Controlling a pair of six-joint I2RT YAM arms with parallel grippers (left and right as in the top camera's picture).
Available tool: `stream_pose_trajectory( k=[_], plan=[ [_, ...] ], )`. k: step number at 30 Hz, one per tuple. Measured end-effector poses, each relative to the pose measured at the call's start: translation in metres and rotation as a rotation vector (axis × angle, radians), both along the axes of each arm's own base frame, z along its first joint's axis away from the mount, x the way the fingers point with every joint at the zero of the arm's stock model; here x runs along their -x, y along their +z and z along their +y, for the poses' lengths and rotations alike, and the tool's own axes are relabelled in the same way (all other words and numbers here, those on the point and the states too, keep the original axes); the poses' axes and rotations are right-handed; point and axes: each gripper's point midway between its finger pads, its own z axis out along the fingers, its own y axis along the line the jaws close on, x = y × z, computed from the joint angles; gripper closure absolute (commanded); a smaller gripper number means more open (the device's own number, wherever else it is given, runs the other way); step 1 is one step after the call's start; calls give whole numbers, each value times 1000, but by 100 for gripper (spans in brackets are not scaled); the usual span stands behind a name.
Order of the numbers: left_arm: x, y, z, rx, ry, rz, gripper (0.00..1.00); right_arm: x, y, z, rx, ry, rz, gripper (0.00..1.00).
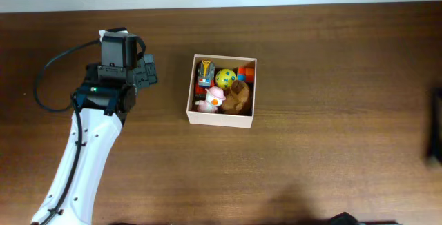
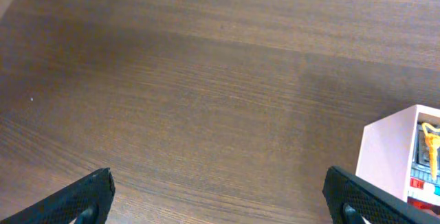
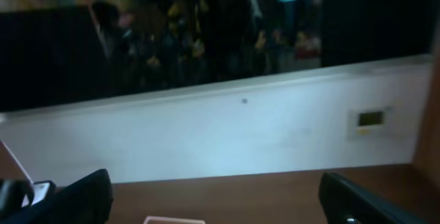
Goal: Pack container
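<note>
- Your left claw (image 2: 218, 183) is hanging wide open, empty; your right claw (image 3: 213, 189) is gaping too.
- The container (image 2: 388, 152) is sitting near the left claw's right, apart, holding toys (image 1: 224, 87).
- Judging it packed: be lifting straight, avoiding its wall.

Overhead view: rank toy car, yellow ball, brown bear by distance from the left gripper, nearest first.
1. toy car: left side of the container, closest to the left gripper.
2. yellow ball: middle, far row.
3. brown bear: right side, near row.
</note>
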Motion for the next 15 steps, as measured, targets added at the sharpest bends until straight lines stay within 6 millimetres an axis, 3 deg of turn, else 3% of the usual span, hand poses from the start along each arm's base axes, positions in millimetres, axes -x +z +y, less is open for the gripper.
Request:
stream_pose_trajectory(
  k=[4, 8, 11, 15],
  plan=[
    [0, 0, 0, 0, 0, 1, 1, 46, -28, -26, -12, -60, -30, 1],
    [0, 0, 0, 0, 0, 1, 1, 66, -73, -38, 0, -138, -1, 1],
    [0, 0, 0, 0, 0, 0, 1, 64, -104, -40, 11, -188, 29, 1],
    [0, 0, 0, 0, 0, 0, 1, 41, -142, -41, 19, -251, 61, 1]
  ],
)
